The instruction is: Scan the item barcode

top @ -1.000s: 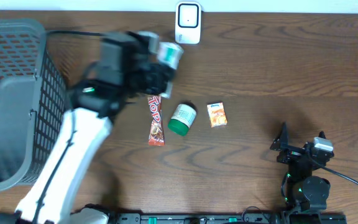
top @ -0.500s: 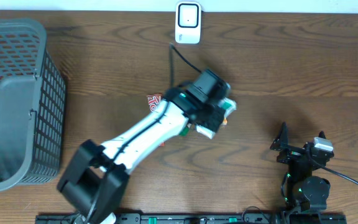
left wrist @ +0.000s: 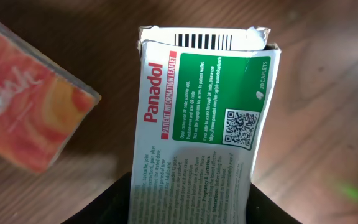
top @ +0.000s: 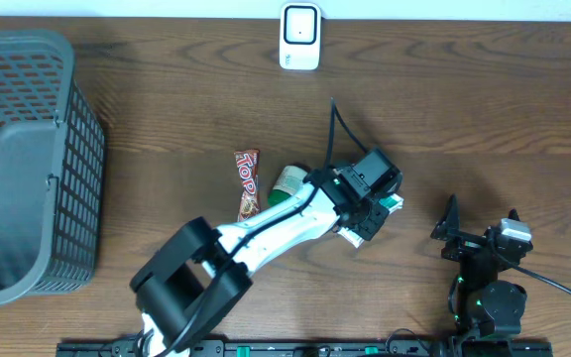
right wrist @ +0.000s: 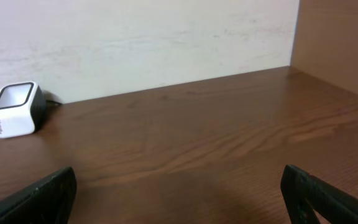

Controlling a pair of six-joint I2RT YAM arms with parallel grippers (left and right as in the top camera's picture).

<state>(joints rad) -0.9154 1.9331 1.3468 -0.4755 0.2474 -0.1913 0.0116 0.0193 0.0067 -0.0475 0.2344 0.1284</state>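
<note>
Box: the Panadol box (left wrist: 201, 118) is hanging low over the table (top: 484, 99), at the right end of the row of items and well apart from the scanner (top: 299, 37).
Barcode: the barcode (left wrist: 204, 41) is sitting on the end flap farthest from the grip. Its stripes are showing only in part, and the flap is looking creased.
Left gripper: the left gripper (top: 373, 203) is clamping narrow on the box's lower end, with dark fingers (left wrist: 114, 208) wrapping both sides.
Step in hand: judging by the layout, the box is being lowered back to the table, and the scan is looking done.
Doing it well: this is calling for lowering the box gently to the table and letting go. The fingers are already sitting clear of the stripes, so regripping is looking unnecessary.
Path: lowering into clear space is probably avoiding the neighbours.
Neighbours: an orange carton (left wrist: 27, 106) is lying just beside the box, and a bottle (top: 287, 183) and a candy bar (top: 249, 190) are lying further left.
Right gripper: the right gripper (right wrist: 179, 199) is resting near the front edge, jaws spread wide and holding nothing.
Basket: the basket (top: 28, 59) is standing at the far left.
</note>
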